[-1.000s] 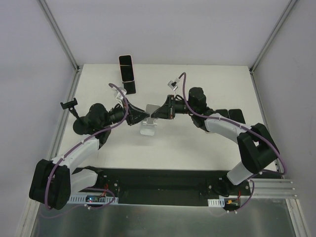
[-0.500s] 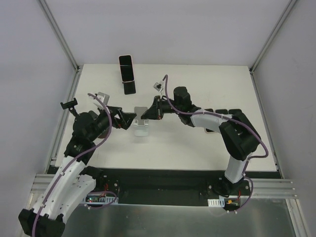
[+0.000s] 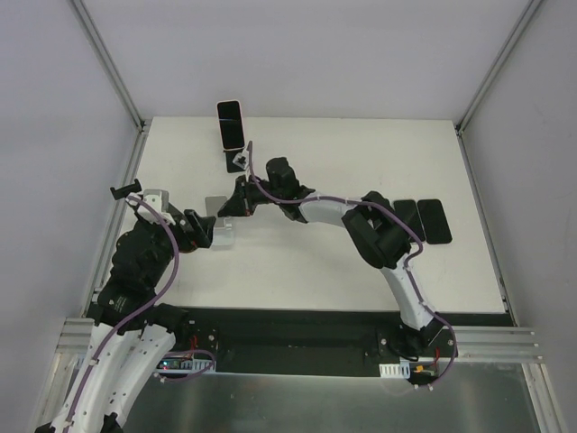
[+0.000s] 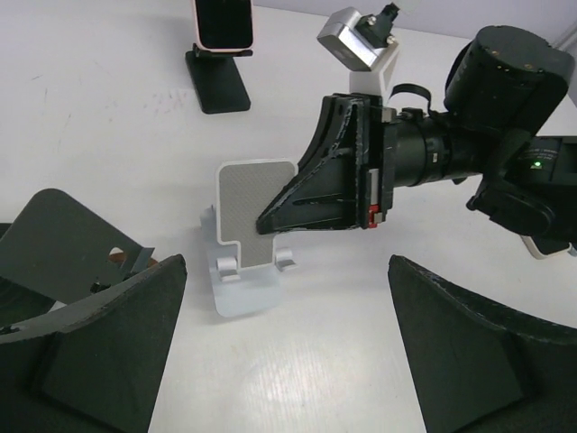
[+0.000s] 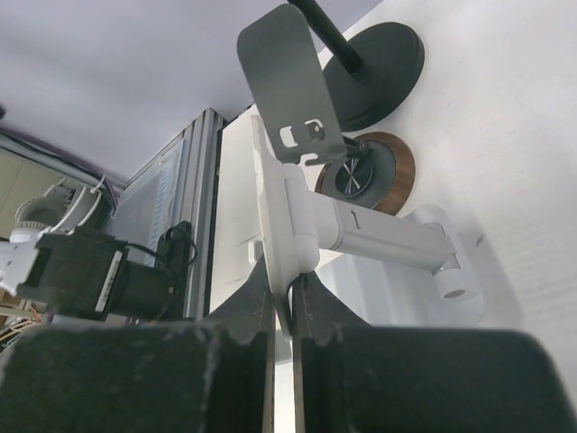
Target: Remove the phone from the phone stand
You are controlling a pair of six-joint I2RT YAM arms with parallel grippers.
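**Change, top view:** over the last sec. the white phone stand (image 3: 219,234) has gone from the centre of the surface (image 3: 361,153) to left of centre. It was dragged by the R arm, which is now stretched far across. The L arm has drawn back toward its own side. The phone (image 3: 231,124) and the black stand (image 3: 237,162) under it show no shift in any pic.

**Fingers:** right fingers (image 4: 325,189) are clenched on the edge of the white stand's grey-faced back plate. R wrist view confirms this, w/ the thin plate pinched between the tips. Left fingers (image 4: 99,343) are released, spread wide, nothing between them. The white stand sits just ahead of them.

**Task item:** phone is on the black stand at rear-left of the surface, well apart from the L fingers and near the R wrist. It stands portrait, long axis approx. upright, lower end in the cradle. Dark screen faces the near edge, i.e. toward the arm bases. Exact lean: cannot tell.

**Assessment:** no phone shows on the white stand, so the shift does not itself advance the task; removal not yet begun. Prob. a clearing move. Either the R fingers let go first or the L arm reaches to the rear.

**Other:** three dark slabs (image 3: 433,221), prob. phones, lie flat at right.
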